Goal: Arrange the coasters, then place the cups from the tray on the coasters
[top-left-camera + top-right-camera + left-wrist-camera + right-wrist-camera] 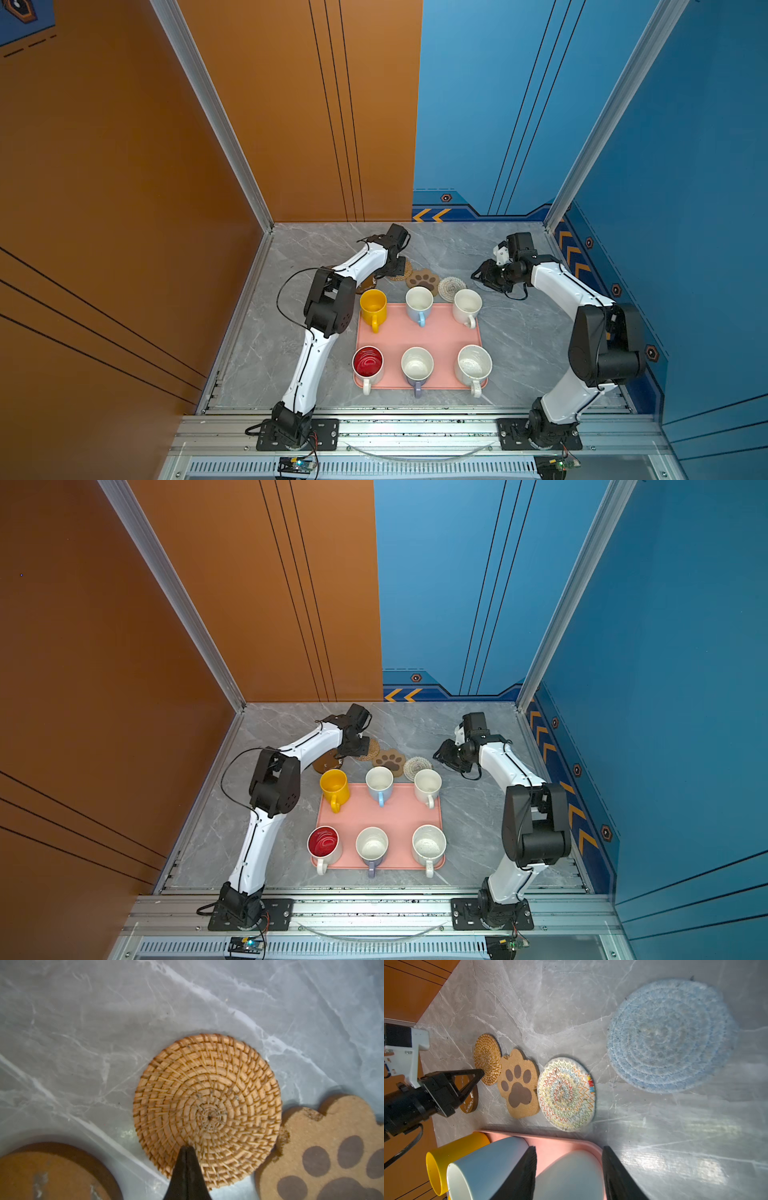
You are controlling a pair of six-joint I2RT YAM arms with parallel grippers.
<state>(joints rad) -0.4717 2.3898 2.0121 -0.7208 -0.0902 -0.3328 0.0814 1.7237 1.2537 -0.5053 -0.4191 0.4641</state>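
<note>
Grey marble tabletop: six cups upright on pink tray, coasters in a row beyond it.
Left gripper closed, tips at rim of tan woven coaster; right gripper jaws apart, empty, near light blue coaster.

Orange wall, blue wall (marble tabletop)
</note>
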